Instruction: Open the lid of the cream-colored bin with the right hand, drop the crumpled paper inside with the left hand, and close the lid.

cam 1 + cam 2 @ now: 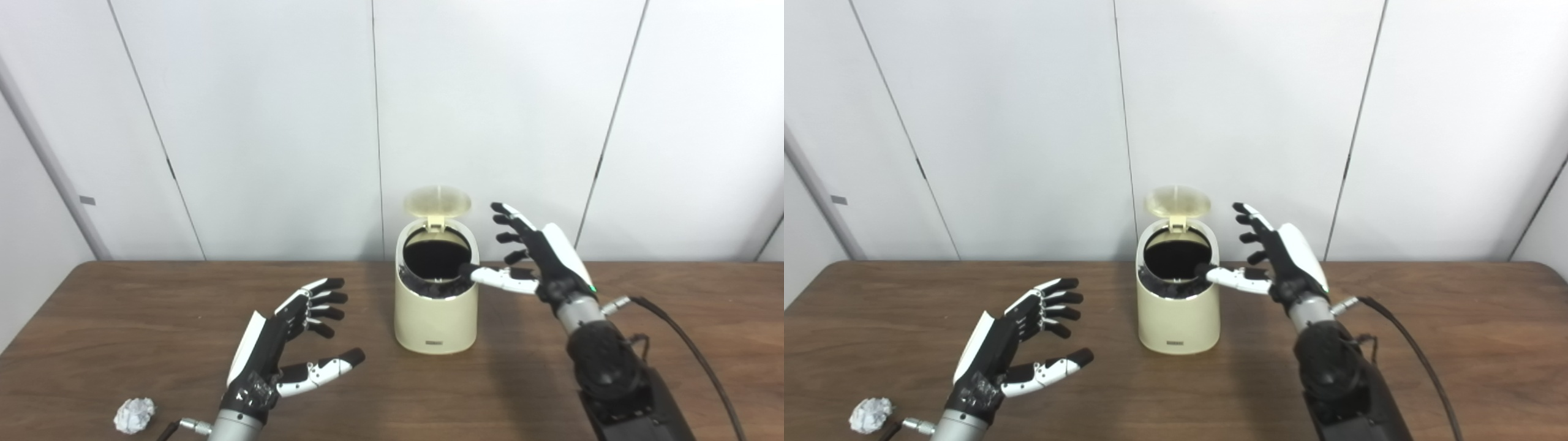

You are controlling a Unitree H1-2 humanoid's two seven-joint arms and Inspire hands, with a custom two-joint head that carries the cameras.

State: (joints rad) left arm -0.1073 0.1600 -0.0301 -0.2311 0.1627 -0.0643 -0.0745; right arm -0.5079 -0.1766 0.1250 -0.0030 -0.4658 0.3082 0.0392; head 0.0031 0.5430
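The left hand (278, 349) is held open and empty above the table (122, 318). The crumpled paper (135, 415) lies to its left, near the front edge. The right hand (533, 257), also open, is moving in the air by the cream-colored bin (435, 312), whose lid (437, 201) is raised.

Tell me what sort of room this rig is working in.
Probably a lab or office test space: a bare wood-grain table against plain white wall panels, set only with a small cream-colored bin, lid up, and a crumpled paper.
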